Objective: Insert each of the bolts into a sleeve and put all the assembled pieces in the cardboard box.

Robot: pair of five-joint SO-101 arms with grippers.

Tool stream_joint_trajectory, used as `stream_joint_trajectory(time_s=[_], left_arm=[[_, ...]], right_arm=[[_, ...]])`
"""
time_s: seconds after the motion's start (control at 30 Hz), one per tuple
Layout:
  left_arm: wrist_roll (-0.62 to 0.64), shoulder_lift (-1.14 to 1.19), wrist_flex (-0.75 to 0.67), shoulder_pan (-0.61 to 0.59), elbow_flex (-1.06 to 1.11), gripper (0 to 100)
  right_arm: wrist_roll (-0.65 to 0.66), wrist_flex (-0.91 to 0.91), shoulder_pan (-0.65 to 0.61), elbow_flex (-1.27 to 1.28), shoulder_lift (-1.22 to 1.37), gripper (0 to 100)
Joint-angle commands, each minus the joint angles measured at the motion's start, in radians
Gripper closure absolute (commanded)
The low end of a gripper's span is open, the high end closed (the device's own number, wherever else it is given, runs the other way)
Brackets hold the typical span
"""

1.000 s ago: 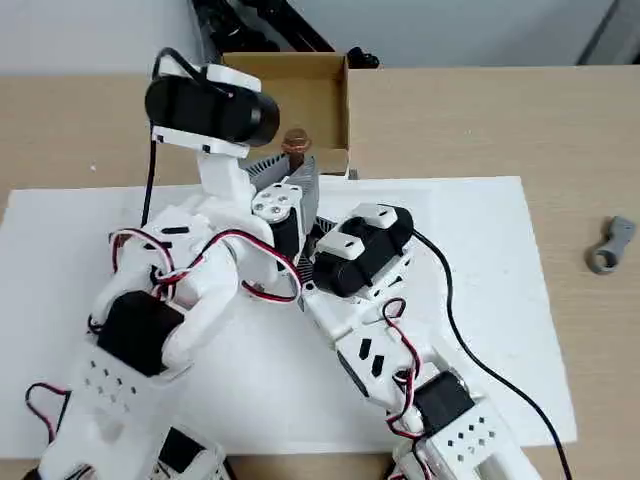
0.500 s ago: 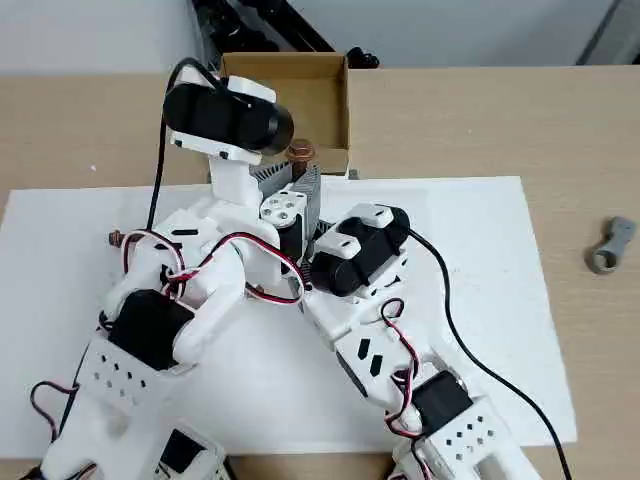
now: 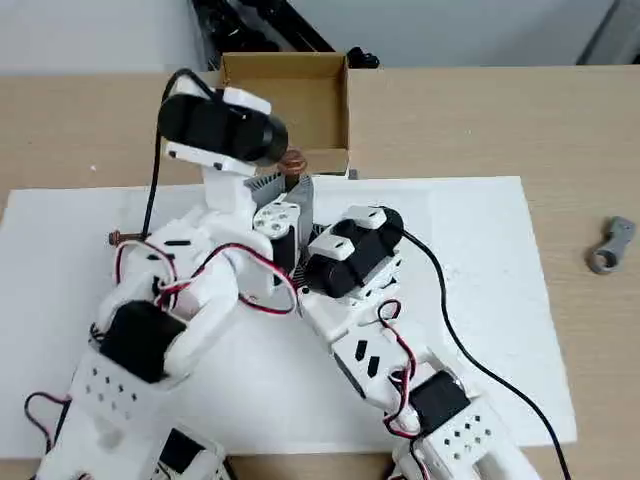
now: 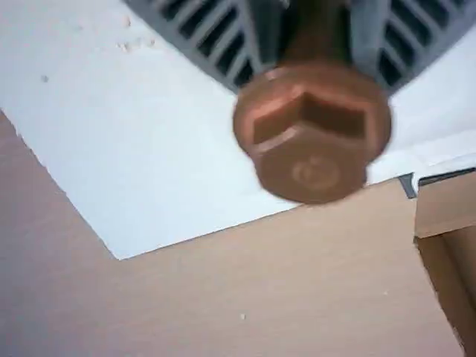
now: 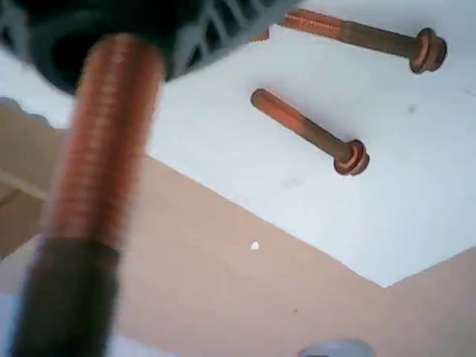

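left gripper clamping a copper bolt beside the box

the wooden table is carrying a white mat that is lying under both arms. the cardboard box is sitting open side up just beyond the left gripper. that gripper is clamping its grey jaws on the shank of a copper bolt, whose hex head is jutting out past them. the right gripper is sitting close against the left one; whether it is gripping anything, i cannot tell. the threaded end is running just off it. a loose bolt and a second loose bolt are lying on the mat farther out. a small grey part is resting well away from both grippers.
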Motion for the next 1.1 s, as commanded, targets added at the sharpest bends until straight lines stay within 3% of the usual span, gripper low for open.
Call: stream_joint_trajectory(time_s=[0.0, 0.23, 0.6, 0.77, 1.07], left_arm=[[-0.003, -0.069, 0.032, 0.012, 0.001, 99], [-0.002, -0.106, 0.060, 0.012, 0.028, 99], [-0.005, -0.098, -0.037, 0.011, 0.051, 99], [-0.078, -0.100, -0.133, 0.003, 0.153, 99], [-0.063, -0.100, -0.158, 0.002, 0.186, 99]], right_arm=[[0.002, -0.027, 0.001, -0.018, -0.022, 99.5], [0.002, -0.027, 0.001, -0.017, -0.019, 99.5], [0.002, -0.027, 0.001, -0.017, -0.021, 99.5], [0.002, -0.027, -0.002, -0.018, -0.021, 99.5], [0.002, -0.028, -0.002, -0.021, -0.021, 99.5]])
